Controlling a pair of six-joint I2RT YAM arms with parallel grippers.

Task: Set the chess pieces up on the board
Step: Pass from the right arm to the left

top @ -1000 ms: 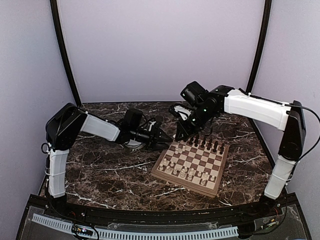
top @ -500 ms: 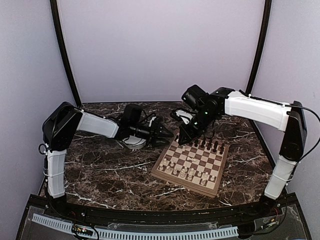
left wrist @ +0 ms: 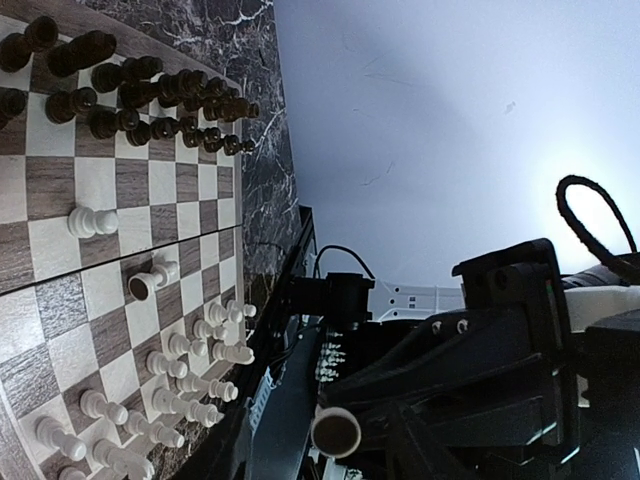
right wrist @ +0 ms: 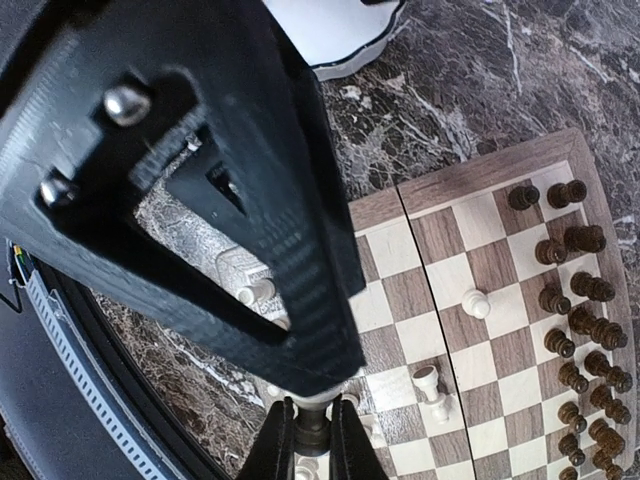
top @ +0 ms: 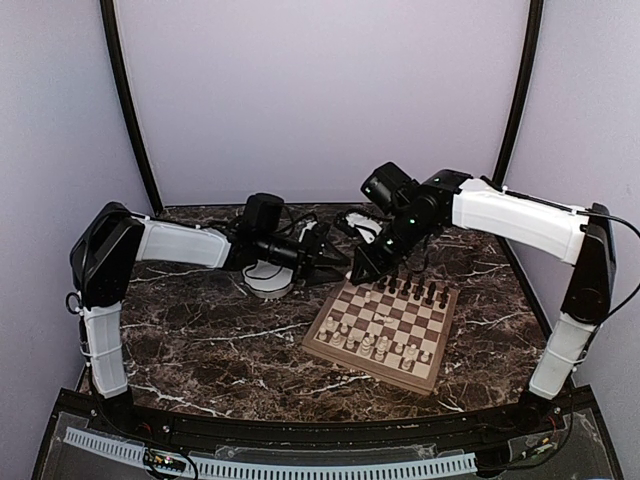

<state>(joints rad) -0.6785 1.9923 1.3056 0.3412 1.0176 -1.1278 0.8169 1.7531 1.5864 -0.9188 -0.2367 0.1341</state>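
At board [top: 392, 318] far-left corner — left gripper [top: 338, 262] holds nothing | right gripper [top: 360, 270] pinches pale piece [right wrist: 298, 428]

Fingers [right wrist: 278, 445] pinch a white chess piece [right wrist: 310, 425] above the board [right wrist: 480, 172].

Worktop [top: 220, 350]: dark brown marble pattern with white veining. Walls [top: 320, 90]: plain pale lilac panels enclosing the rear and both sides, evenly lit. Two black poles [top: 125, 100] rise at the rear corners. A white perforated strip [top: 270, 467] runs along the near edge
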